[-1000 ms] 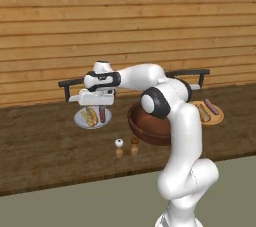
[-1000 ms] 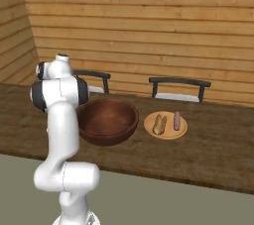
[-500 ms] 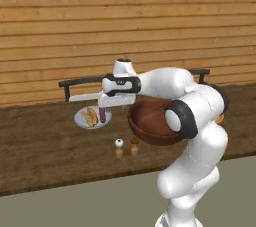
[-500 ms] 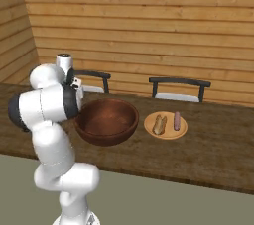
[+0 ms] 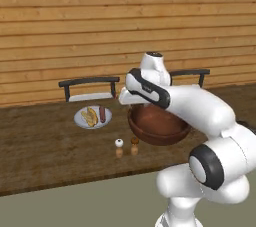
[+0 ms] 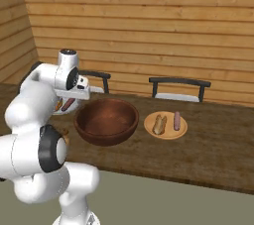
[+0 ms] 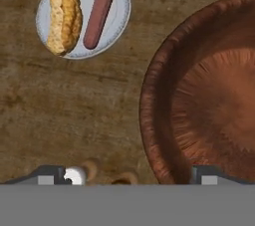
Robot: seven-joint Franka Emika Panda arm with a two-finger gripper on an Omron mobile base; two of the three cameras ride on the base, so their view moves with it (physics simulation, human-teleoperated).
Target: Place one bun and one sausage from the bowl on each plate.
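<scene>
The empty-looking hand (image 7: 129,174), fingers spread wide, hung above the dark wooden counter (image 7: 74,115) between the grey-white plate (image 7: 119,18) and the reddish-brown wooden bowl (image 7: 209,95).

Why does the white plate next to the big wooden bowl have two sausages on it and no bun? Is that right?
Not quite. In the hand view the white plate beside the wooden bowl holds one sausage and one bun, lying side by side. So it has one of each, not two sausages.
</scene>
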